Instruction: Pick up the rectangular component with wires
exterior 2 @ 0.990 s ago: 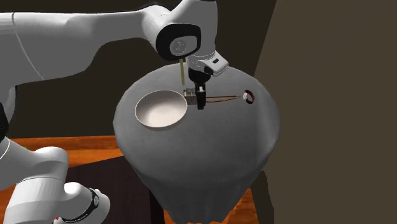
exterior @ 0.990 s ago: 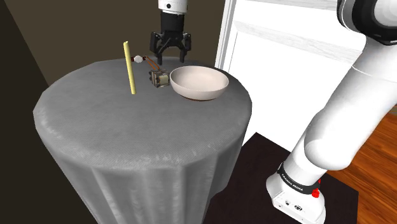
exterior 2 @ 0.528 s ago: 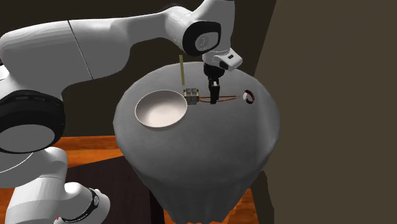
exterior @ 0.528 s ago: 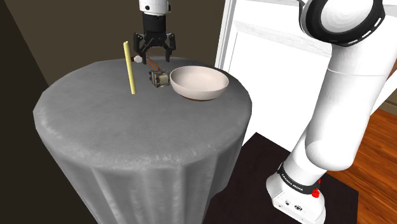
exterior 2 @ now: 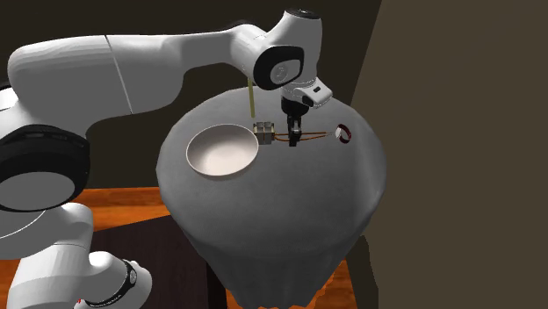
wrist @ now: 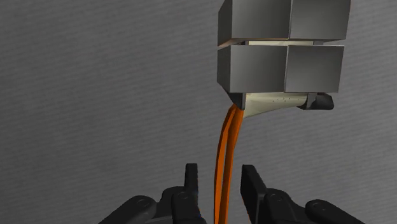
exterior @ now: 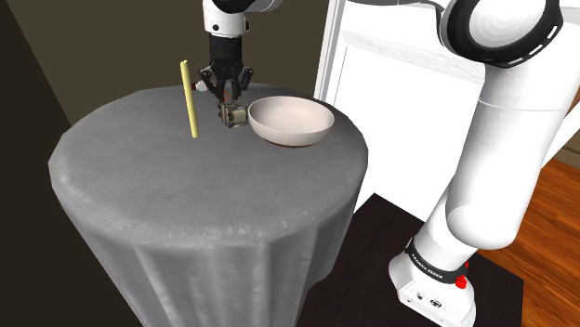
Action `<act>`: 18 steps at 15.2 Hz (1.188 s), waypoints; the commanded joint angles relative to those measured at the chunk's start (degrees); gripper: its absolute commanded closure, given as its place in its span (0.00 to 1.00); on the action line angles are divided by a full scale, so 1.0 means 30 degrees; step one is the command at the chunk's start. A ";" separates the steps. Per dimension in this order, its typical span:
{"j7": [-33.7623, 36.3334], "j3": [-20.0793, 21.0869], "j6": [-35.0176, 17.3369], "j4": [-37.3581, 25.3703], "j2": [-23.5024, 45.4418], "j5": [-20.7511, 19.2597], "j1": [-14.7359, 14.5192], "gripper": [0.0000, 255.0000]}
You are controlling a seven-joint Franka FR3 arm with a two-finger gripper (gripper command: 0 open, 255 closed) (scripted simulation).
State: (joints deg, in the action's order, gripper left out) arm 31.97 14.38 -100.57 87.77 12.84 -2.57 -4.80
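The grasp is at the approach step: the gripper (wrist: 220,170) hangs low over the grey tabletop (exterior: 167,176), fingers parted, with the orange wires (wrist: 227,143) running between them, apparently untouched. The rectangular component (wrist: 283,57), a grey block, lies near the tabletop's far edge in the shoulder view, just beside the white bowl (exterior: 290,121). Next, I judge, the fingers must pinch the thin wires squarely, or shift onto the block, before any lift

2 opposed exterior views share table (exterior: 139,167); wrist close.
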 commanded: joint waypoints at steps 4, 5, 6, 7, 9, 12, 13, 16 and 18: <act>-0.0002 -0.0001 -0.0027 0.0027 -0.0006 0.0001 0.0003 1.00; -0.0004 -0.0002 -0.0027 0.0027 -0.0005 0.0001 0.0003 1.00; -0.0003 -0.0002 -0.0027 0.0026 -0.0003 0.0000 0.0003 1.00; -0.0004 -0.0002 -0.0028 0.0027 -0.0004 0.0000 0.0003 1.00; -0.0014 -0.0002 0.0220 -0.0233 0.0009 0.0001 0.0001 1.00; -0.0006 0.0010 0.1020 -0.1105 0.0083 -0.0015 -0.0032 1.00; -0.0002 0.0015 0.1291 -0.1410 0.0117 -0.0023 -0.0045 1.00; 0.0015 0.0028 0.2121 -0.2377 0.0257 -0.0057 -0.0093 1.00; 0.0030 0.0038 0.2690 -0.3068 0.0381 -0.0088 -0.0132 1.00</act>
State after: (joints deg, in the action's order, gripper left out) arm 31.98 14.46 -93.42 79.73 13.73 -2.77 -5.10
